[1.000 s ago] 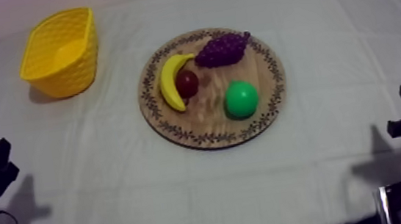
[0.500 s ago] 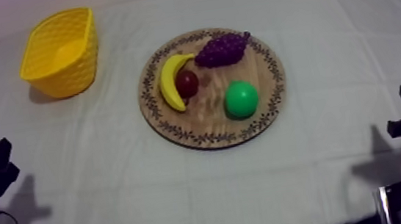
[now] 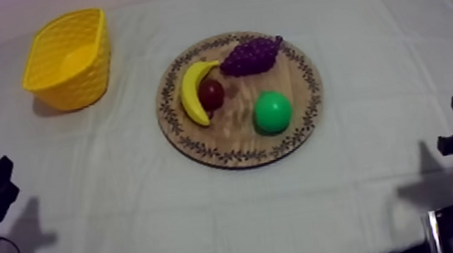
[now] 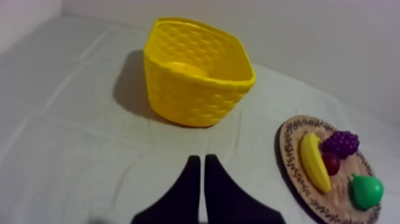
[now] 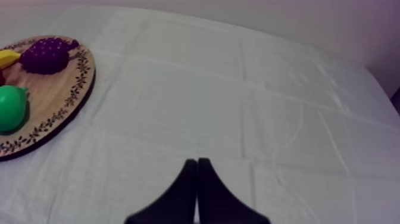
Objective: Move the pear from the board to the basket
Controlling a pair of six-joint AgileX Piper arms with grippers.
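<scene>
Left gripper (image 4: 201, 159), right gripper (image 5: 196, 162): clenched on nothing, idling unmoved as before. Lying between both: pear (image 3: 272, 112) on board (image 3: 231, 132), untouched. Standing ahead of left: basket (image 3: 78, 85). Pickup not yet begun.

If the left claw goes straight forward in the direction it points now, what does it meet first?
Most likely the yellow basket: in the left wrist view the shut left claw aims at its near wall, with only bare cloth between. Its height over the cloth is unclear.
</scene>
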